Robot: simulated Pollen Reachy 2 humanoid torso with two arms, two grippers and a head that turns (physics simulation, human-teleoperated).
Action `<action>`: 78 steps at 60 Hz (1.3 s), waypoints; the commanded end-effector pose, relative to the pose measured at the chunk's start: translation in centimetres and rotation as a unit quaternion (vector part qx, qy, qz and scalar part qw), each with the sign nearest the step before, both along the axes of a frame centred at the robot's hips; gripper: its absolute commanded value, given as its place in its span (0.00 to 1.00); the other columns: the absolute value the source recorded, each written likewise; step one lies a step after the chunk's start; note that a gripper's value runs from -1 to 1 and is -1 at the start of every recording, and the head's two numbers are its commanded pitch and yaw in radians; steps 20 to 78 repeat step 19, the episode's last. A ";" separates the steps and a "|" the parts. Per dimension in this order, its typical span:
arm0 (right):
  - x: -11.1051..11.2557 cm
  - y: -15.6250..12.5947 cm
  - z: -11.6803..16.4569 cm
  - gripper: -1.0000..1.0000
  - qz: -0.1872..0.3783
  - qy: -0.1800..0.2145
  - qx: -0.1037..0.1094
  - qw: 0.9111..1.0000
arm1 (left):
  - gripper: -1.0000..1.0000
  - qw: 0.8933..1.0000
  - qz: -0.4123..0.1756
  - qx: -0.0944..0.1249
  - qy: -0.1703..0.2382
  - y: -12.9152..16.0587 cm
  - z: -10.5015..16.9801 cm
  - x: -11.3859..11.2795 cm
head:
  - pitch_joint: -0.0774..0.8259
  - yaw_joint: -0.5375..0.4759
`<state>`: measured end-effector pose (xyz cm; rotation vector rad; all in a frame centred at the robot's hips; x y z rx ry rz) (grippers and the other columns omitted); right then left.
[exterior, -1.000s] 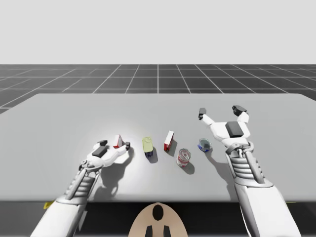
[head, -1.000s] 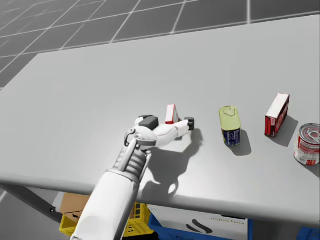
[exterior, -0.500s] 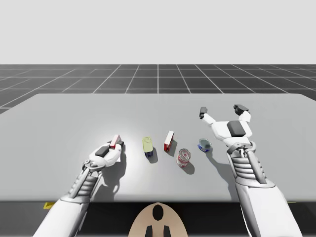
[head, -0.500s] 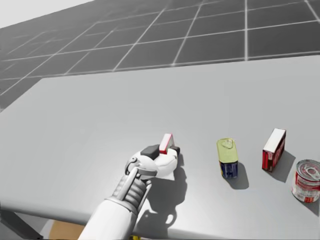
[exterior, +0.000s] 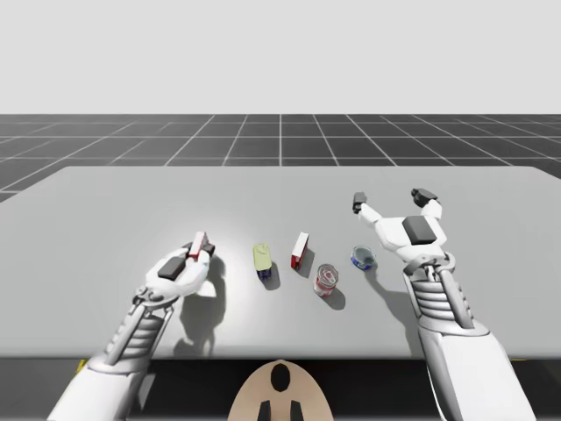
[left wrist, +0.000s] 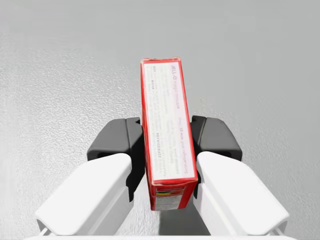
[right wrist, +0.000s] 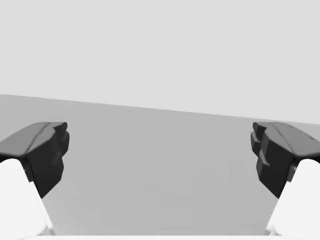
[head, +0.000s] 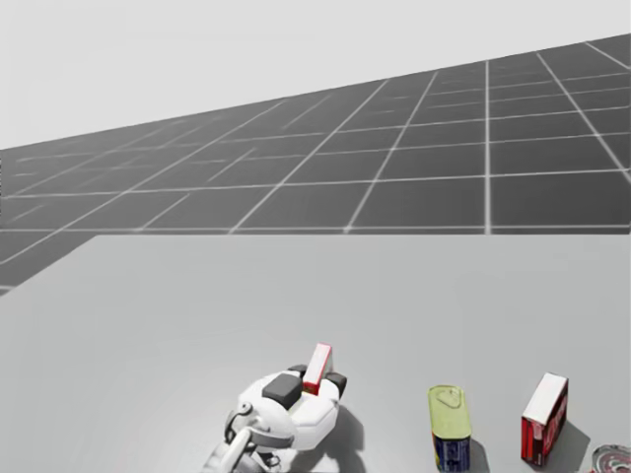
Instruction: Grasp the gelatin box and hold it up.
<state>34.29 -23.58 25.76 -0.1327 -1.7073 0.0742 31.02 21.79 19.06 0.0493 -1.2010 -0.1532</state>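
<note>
The small red and white gelatin box (left wrist: 165, 145) is clamped between both dark pads of my left gripper (left wrist: 165, 142), edge-on and pointing ahead of the fingers. In the high view my left gripper (exterior: 198, 251) holds the gelatin box (exterior: 198, 245) lifted above the table's left part, with its shadow below. The head view shows the gelatin box (head: 317, 368) sticking up out of my left gripper (head: 317, 379). My right gripper (exterior: 392, 200) hangs open over the right part of the table, its fingers far apart with nothing between them (right wrist: 160, 160).
On the grey table (exterior: 105, 210) stand a yellow-topped tin (exterior: 262, 260), a second red and white box (exterior: 300, 250), a red and white can (exterior: 325, 280) and a blue can (exterior: 362, 258), in a row between my arms.
My left gripper shut on the gelatin box and lifted it off the table, drawing it slightly back and left. My head has turned upward. My right arm has not moved.
</note>
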 end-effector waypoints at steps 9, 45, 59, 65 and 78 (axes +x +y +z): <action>0.0 -0.1 0.1 0.00 0.004 0.001 0.000 1.000 | 0.98 0.997 0.013 0.014 -0.078 1.3 9.4 -0.1 | 0.41 0.89; 0.0 -0.1 0.2 0.00 0.010 0.002 -0.003 1.000 | 0.98 0.991 0.011 0.022 -0.131 1.6 13.6 -0.2 | 0.40 0.89; 0.0 -0.1 0.2 0.00 0.010 0.002 -0.003 1.000 | 0.98 0.991 0.011 0.022 -0.131 1.6 13.6 -0.2 | 0.40 0.89; 0.0 -0.1 0.2 0.00 0.010 0.002 -0.003 1.000 | 0.98 0.991 0.011 0.022 -0.131 1.6 13.6 -0.2 | 0.40 0.89; 0.0 -0.1 0.2 0.00 0.010 0.002 -0.003 1.000 | 0.98 0.991 0.011 0.022 -0.131 1.6 13.6 -0.2 | 0.40 0.89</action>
